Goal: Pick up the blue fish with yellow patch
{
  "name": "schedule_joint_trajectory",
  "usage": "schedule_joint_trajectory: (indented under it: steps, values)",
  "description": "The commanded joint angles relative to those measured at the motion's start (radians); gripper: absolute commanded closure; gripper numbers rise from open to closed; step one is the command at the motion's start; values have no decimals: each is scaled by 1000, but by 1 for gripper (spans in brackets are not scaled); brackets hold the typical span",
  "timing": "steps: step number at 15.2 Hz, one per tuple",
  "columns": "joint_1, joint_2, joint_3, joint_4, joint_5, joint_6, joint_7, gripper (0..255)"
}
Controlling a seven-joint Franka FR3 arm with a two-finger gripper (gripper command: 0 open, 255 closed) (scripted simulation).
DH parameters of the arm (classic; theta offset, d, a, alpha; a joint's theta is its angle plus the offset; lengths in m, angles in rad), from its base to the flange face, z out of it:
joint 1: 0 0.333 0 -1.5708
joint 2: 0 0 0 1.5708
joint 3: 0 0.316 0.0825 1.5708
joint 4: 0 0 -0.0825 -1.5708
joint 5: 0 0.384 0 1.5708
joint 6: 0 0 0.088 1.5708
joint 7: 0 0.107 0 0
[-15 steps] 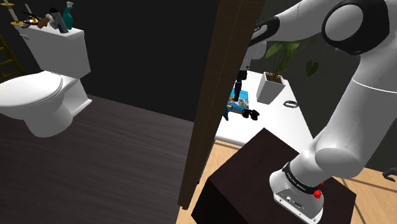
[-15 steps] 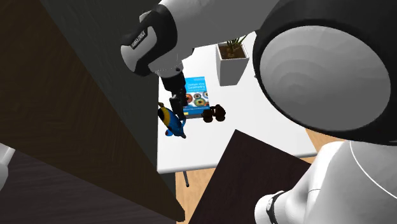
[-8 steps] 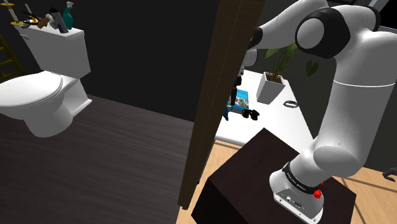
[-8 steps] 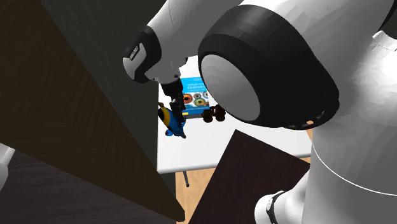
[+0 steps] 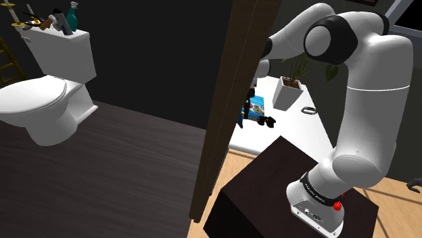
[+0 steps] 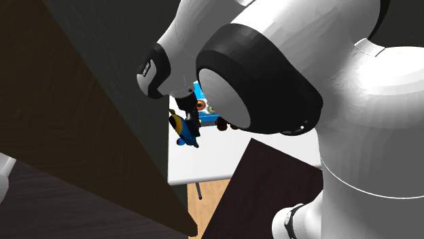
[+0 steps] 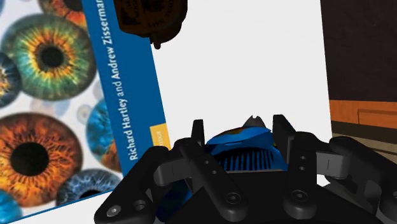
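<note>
Gripper (image 7: 240,137): jaws narrowed to the body width of the blue fish (image 7: 245,153). The fingers (image 7: 197,141) appear to press both flanks, with no gap visible, so I judge it clasped.

Fish location: on the white table (image 6: 204,163), at its edge toward the second exterior view's left, just beside the book (image 7: 76,95). Whether it has left the surface, I cannot tell.

Step in hand: secure the grip, then lift. Advice: rise straight up and slowly. The body looks rounded and ribbed, with a small fin at its far end, so it could twist between the flat pads.

Book: flat, glossy cover with iris prints. A dark brown lumpy object (image 7: 156,19) sits on the table against the book's edge, so avoid sideways travel.
</note>
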Motion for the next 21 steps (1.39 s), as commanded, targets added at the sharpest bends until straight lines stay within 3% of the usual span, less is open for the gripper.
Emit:
schedule_joint_trajectory:
  steps: [1, 8, 21]
  values:
    - [2, 6, 3, -5, 0, 5, -1, 255]
    - [2, 16, 7, 9, 3, 1, 2, 255]
    - [18, -113, -17, 16, -44, -127, 36, 255]
